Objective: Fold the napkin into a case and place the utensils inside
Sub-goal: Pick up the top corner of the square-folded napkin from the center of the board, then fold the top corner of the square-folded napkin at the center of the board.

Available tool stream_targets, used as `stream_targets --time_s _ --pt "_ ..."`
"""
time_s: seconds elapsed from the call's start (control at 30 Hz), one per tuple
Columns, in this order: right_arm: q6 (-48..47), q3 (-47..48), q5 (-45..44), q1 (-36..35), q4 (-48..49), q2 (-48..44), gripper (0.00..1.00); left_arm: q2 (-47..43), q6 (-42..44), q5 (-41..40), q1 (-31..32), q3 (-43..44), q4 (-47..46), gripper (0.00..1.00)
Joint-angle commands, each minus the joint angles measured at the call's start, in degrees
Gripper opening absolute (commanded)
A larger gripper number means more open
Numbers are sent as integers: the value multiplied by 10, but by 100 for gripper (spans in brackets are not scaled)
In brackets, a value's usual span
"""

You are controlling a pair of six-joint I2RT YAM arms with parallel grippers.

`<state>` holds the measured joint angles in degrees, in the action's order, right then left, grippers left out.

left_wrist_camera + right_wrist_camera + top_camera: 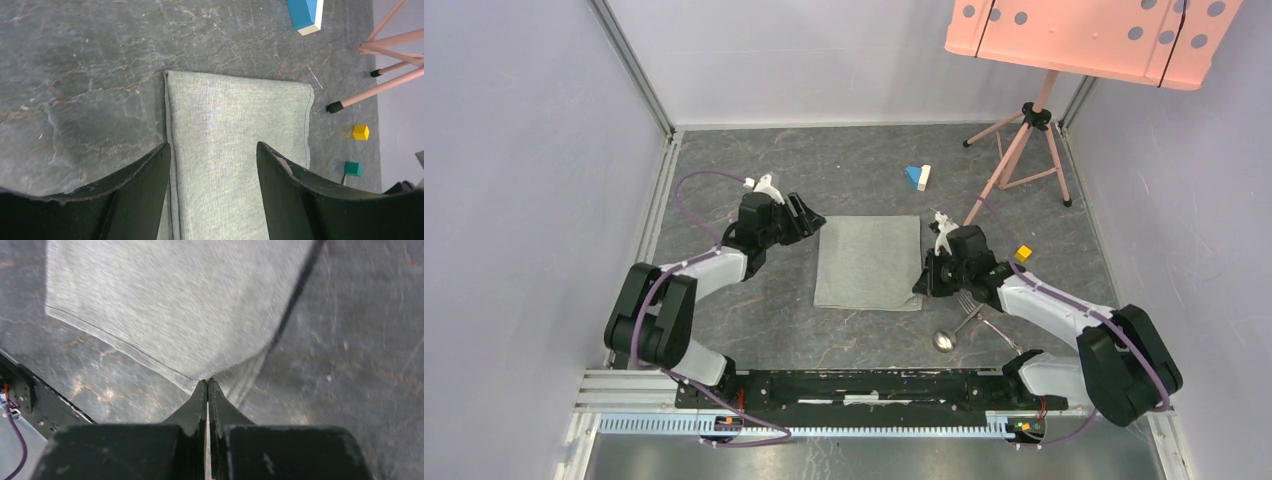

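Observation:
The light grey napkin lies flat mid-table as a folded rectangle. At its far left corner hovers my left gripper, open. In the left wrist view the napkin runs between that gripper's spread jaws, with one finger over the cloth's left edge. My right gripper sits at the napkin's near right corner. The right wrist view shows this gripper shut, pinching that corner of the napkin, which looks slightly raised. The utensils, a fork and a spoon, lie crossed beside the right arm.
A blue and white block lies beyond the napkin. A yellow block and a teal block sit to the right. A pink tripod stand occupies the far right. Walls enclose the table on both sides.

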<state>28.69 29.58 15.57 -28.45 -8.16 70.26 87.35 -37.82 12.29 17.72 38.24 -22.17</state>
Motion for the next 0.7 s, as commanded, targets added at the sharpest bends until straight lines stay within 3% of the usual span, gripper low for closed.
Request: stream_targets --time_s 0.0,0.2,0.33,0.53,0.67 --pt "-26 60 26 -6 69 39 0 -76 0 -22 0 8 127 71" --pt "-12 118 88 -29 185 150 1 -187 -23 20 0 -76 212 71" --pt "-30 188 107 -56 236 230 1 -242 -20 34 0 -110 263 64" --pt "4 275 107 -65 313 340 1 -259 -26 47 1 -122 296 56" --pt "34 320 127 -66 358 395 1 -236 -28 49 3 -113 295 45"
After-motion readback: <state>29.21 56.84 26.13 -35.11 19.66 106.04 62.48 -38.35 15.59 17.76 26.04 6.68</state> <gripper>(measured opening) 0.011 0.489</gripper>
